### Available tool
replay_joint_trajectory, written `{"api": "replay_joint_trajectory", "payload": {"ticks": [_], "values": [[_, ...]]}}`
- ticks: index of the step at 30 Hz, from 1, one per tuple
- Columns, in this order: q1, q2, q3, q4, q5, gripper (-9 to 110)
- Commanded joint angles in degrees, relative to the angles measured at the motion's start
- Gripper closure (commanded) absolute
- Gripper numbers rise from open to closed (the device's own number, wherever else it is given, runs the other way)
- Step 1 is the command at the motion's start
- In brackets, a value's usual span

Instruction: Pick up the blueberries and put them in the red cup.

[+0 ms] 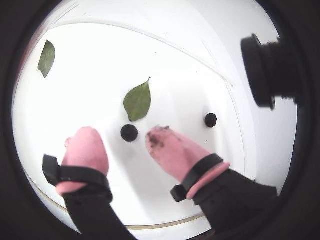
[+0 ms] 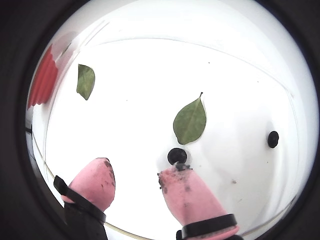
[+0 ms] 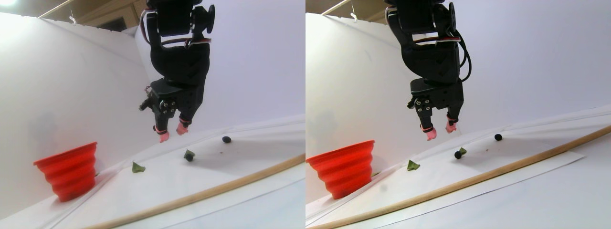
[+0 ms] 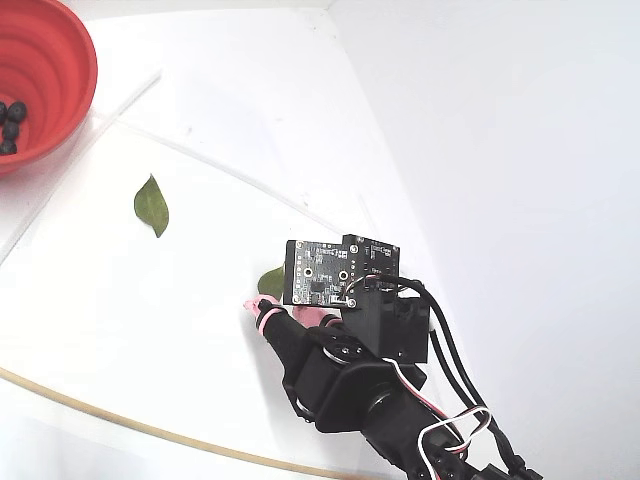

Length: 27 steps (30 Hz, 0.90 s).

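while the arm hangs above the white sheet (image 4: 120,330), the red cup (image 3: 69,170) stands far off at the left in the stereo pair view, upright against the white backdrop. in the fixed view the same cup sits in the top left corner, and a few dark blueberries in the cup (image 4: 10,125) lie against its stepped inner wall.

moving right, a green leaf (image 4: 151,205) lies flat on the sheet, well apart from the cup. a second leaf (image 2: 190,120) lies nearer the middle, and just below its lower tip in a wrist view sits a blueberry (image 2: 176,156), touching or nearly touching the leaf; i cannot tell which.

the gripper (image 1: 125,142) is poised over that berry with its two pink-covered fingers spread apart and nothing between them. in a wrist view the berry shows in the gap between the two tips; in the stereo pair view the tips are clear of the sheet. the right pink fingertip (image 2: 187,192) is smudged with dark stains.

farther right, a second loose blueberry (image 2: 272,139) rests alone on the sheet, well apart from the gripper and the leaves. a wooden strip (image 3: 238,179) runs along the sheet's near edge in the stereo pair view.
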Motion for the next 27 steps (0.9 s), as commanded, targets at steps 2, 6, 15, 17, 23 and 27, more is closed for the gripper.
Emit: {"api": "replay_joint_trajectory", "payload": {"ticks": [2, 6, 15, 17, 23, 27], "values": [[0.5, 3.5, -0.2, -1.6, -0.6, 84], [1.6, 2.5, 0.1, -2.7, -1.4, 84], [3.3, 0.2, 0.6, -4.5, -2.9, 84], [3.3, -0.6, 0.6, -5.2, -2.9, 84], [3.0, -3.0, -0.4, -6.7, -2.4, 84], [2.9, -4.7, -1.9, -6.9, -1.8, 83]]}}
